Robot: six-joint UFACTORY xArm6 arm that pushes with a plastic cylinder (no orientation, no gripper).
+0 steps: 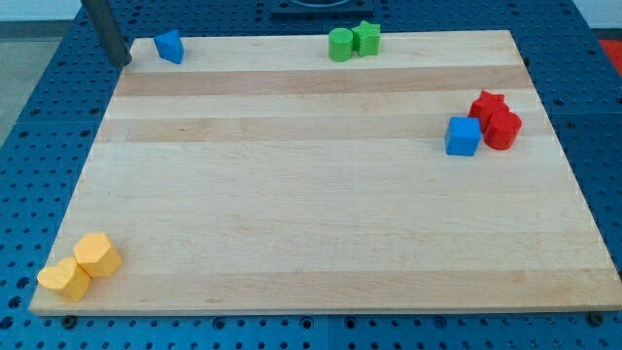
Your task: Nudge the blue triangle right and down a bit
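My tip (124, 60) is sitting at the view's top-left corner of the wooden board (321, 233), just left of the blue triangle block (170, 46). Two green blocks (353, 42) are touching at the top edge, right of centre. At the right, the blue cube (464, 136) is resting against two red blocks (496, 119). Two yellow blocks (82, 266) are touching in the bottom-left corner.

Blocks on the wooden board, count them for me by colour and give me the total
Blue: 2, the triangle and the cube
Green: 2
Red: 2
Yellow: 2
Total: 8
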